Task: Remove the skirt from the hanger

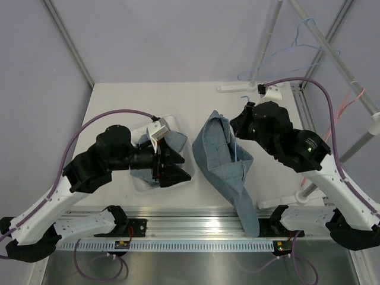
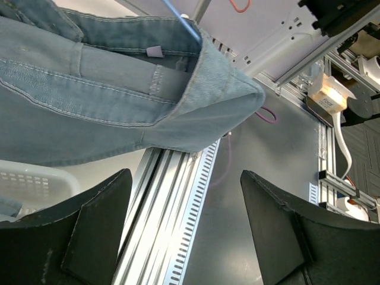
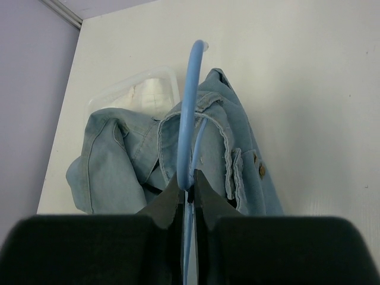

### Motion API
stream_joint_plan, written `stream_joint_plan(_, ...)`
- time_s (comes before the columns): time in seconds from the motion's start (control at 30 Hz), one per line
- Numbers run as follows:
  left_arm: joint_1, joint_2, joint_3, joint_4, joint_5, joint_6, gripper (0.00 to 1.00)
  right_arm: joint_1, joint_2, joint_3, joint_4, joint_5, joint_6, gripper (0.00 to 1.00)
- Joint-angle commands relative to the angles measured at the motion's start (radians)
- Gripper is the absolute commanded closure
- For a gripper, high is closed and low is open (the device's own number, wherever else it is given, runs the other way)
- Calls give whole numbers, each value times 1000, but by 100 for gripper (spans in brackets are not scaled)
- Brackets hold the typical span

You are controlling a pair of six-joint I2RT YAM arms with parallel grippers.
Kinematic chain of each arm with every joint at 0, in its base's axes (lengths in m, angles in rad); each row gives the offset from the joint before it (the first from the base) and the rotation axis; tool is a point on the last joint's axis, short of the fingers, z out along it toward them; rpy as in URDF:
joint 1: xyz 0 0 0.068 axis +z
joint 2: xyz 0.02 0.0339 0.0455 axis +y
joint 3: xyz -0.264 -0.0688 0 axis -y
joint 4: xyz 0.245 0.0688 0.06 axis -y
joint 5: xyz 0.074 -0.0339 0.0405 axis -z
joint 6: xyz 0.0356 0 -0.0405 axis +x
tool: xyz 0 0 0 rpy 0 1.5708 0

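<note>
Right jaws clenched on the wire of a blue hanger (image 3: 189, 113), shown from the right wrist as two dark fingers (image 3: 163, 208) pinched tight around it. Denim skirt (image 1: 228, 160) draped over that hanger, above the middle of the white tabletop (image 1: 119, 101); resting on the surface or hanging clear of it, impossible to tell.

Long axis of the skirt slanting from far centre to near right. Upper end at the hanger, just beside the right arm (image 1: 279, 133). Lower end narrowing to a strip, trailing past the near tabletop edge and across the metal rail (image 1: 190, 228).

From the right wrist, cloth folded over the hanger on both sides, with a small button on the right fold.

Left jaws released, spread wide with nothing between them, aimed at the skirt from the left. Near the cloth; touching or apart, unclear from above.

From the left wrist, waistband with a belt loop filling the upper part of the view, beyond two black fingertips (image 2: 89, 237). One corner of cloth pointing right, over the rail.

White bin (image 3: 136, 83) on the tabletop to the left of the skirt, beneath the left arm (image 1: 101, 160). More denim cloth (image 3: 101, 160) heaped in the bin and spilling over its side. Metal rack (image 1: 268, 41) at the far right corner.
</note>
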Motion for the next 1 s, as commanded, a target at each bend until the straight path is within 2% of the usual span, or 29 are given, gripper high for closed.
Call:
stream_joint_plan(0.0, -9, -26, 23, 47, 3, -2, 24, 8, -14, 20, 92, 21, 17, 100)
stream_joint_plan(0.2, -10, -16, 18, 73, -3, -22, 25, 8, -66, 8, 119, 2, 1, 100)
stream_joint_plan(0.33, -10, -4, 46, 33, -92, 50, 22, 8, -139, -35, 202, -155, -40, 100)
stream_joint_plan(0.37, -10, 5, 84, -11, -156, 70, 22, 8, -159, -33, 204, -192, -49, 100)
stream_joint_plan(0.53, -10, 43, 133, -54, -323, 182, 19, 8, -227, 2, 120, -306, -25, 100)
stream_joint_plan(0.7, -9, 25, 111, -33, -370, 256, 17, 8, -330, 36, 35, -400, -2, 100)
stream_joint_plan(0.8, -9, -18, 78, 13, -218, 316, 12, 8, -417, 34, 20, -519, 26, 100)
stream_joint_plan(0.83, -9, -27, 75, 22, -96, 325, 11, 10, -463, 34, 21, -548, 32, 100)
stream_joint_plan(0.97, -9, -49, 83, 9, 144, 365, 11, 10, -546, 40, -2, -674, 67, 100)
